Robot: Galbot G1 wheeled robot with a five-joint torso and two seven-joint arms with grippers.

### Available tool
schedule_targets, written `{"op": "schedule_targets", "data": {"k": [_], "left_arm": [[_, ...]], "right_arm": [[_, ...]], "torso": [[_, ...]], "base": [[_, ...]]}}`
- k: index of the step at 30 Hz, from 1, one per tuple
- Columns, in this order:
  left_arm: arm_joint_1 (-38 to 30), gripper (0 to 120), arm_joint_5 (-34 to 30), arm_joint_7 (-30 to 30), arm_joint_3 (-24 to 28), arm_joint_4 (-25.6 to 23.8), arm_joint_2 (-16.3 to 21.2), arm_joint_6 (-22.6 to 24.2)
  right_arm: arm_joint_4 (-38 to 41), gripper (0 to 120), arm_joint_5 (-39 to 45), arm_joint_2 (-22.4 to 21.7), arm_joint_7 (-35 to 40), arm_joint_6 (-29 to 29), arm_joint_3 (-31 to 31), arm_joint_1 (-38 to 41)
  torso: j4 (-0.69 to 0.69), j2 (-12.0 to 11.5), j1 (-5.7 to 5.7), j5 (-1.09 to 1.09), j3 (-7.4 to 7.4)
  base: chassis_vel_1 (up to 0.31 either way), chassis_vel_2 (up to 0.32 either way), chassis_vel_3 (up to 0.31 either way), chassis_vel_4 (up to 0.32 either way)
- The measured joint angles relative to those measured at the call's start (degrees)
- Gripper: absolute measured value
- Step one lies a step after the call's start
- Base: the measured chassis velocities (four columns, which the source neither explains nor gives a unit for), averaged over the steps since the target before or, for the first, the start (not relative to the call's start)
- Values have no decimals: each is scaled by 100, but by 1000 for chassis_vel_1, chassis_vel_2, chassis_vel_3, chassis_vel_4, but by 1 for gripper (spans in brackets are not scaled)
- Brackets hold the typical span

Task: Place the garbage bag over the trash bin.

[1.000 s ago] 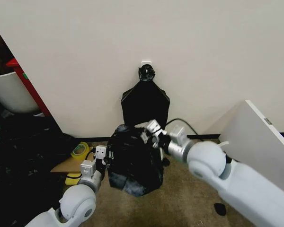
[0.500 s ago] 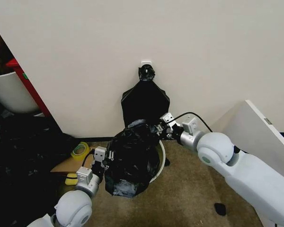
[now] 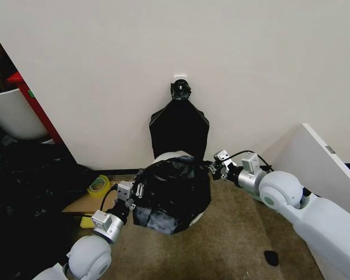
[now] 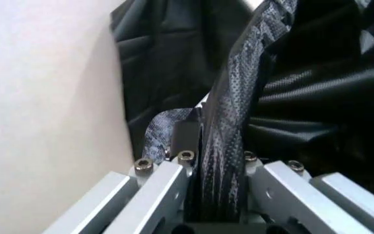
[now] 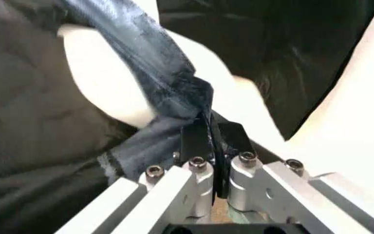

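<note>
The black garbage bag (image 3: 172, 192) hangs stretched between my two grippers and drapes over the trash bin. The bin's cream rim (image 3: 171, 156) shows at the back, and part of its wall (image 3: 196, 219) at the lower right. My left gripper (image 3: 133, 196) is shut on the bag's left edge; in the left wrist view the film (image 4: 221, 146) runs pinched between the fingers. My right gripper (image 3: 214, 168) is shut on the bag's right edge, just right of the bin. In the right wrist view the bunched film (image 5: 174, 97) enters the closed fingers, with the bin's wall (image 5: 102, 87) behind.
A flat black bundle of bags (image 3: 179, 125) hangs on the wall behind the bin. A white tub (image 3: 11, 114) and a heap of dark plastic (image 3: 29, 181) lie at the left. A yellow tape roll (image 3: 98, 185) sits nearby. A white board (image 3: 324, 169) leans at the right.
My right gripper has moved right and toward the wall, pulling the bag's edge with it. The bag has spread wider over the bin. The left gripper has shifted slightly.
</note>
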Motion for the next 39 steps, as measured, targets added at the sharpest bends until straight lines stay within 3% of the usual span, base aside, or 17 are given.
{"op": "schedule_targets", "data": {"k": [7, 13, 18, 23, 28, 30, 33, 36, 39], "left_arm": [[108, 1, -34, 129, -8, -51, 32, -101], [171, 1, -240, -327, -8, -72, -96, 151], [187, 1, -431, -684, -17, -126, -127, 456], [120, 1, -625, -824, -17, -170, -113, 691], [94, 1, -716, -984, -17, -168, -109, 886], [60, 1, -923, -1224, -17, -183, -150, 1180], [-17, 1, -1219, -1439, -16, -213, -194, 1515], [-106, 1, -1493, -1595, -12, -214, -224, 1776], [-161, 1, -1874, -1797, -26, -226, -277, 2082]], "right_arm": [[-19, 0, -53, 64, -48, 171, -55, -37], [116, 0, -203, 76, -4, 225, 113, -335], [285, 15, -124, 75, 140, 263, 481, -677], [562, 38, 272, 95, 241, 266, 1371, -1357], [762, 51, 518, 150, 348, 262, 2085, -1780], [1132, 63, 538, 197, 390, 267, 2743, -2333], [1650, 71, 262, 225, 377, 333, 3058, -2892], [2145, 79, -103, 261, 315, 384, 3087, -3274], [2645, 91, -757, 331, 211, 490, 2671, -3466]], "torso": [[1, 0, 0, 0, 0], [0, 0, 0, 0, 0], [1, 0, 0, 1, 0], [0, 0, 0, 0, 0], [2, 0, 0, 0, 0], [1, 0, 0, -1, 0], [-1, 0, 0, 0, 0], [-2, 0, 0, -2, -1], [-2, 1, -1, -3, -1]], "base": [[0, 0, 0, 0], [0, 0, 0, 0], [0, 0, 0, 0], [0, 0, 0, 0], [0, 0, 0, 0], [0, 0, 0, 0], [0, 0, 0, 0], [0, 0, 0, 0], [0, 0, 0, 0]]}}
